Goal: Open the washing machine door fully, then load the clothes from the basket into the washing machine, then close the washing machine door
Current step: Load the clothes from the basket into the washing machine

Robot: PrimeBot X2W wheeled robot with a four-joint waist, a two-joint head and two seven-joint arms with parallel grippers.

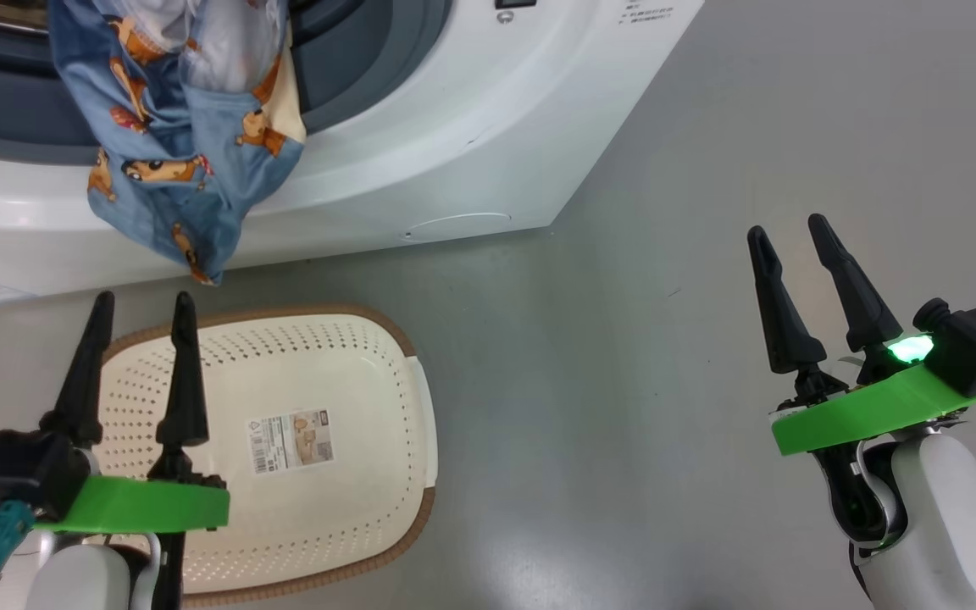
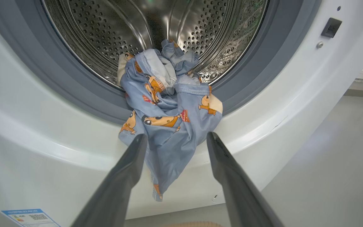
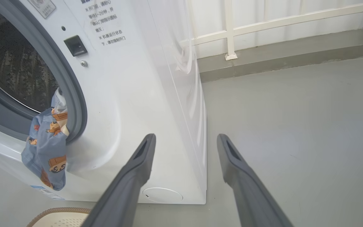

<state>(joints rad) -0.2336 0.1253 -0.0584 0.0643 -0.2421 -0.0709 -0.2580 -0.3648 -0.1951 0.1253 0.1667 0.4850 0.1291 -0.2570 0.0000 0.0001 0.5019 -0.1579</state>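
Bear-print clothes (image 2: 169, 126) drape over the washing machine (image 1: 471, 144) drum lip, straight ahead of the left hand (image 1: 144, 298), fingers spread and holding nothing; basket (image 1: 352, 373) just beneath it, right hand (image 1: 787, 225) likewise open

A laundry corner, perhaps on a balcony. A white front-loading washing machine (image 3: 128, 104) stands on bare grey floor (image 3: 295, 132) beside a pale railing (image 3: 229, 28).

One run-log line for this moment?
clothes half in drum, hanging over gasket | basket empty | left pincer open, free | right pincer open, free
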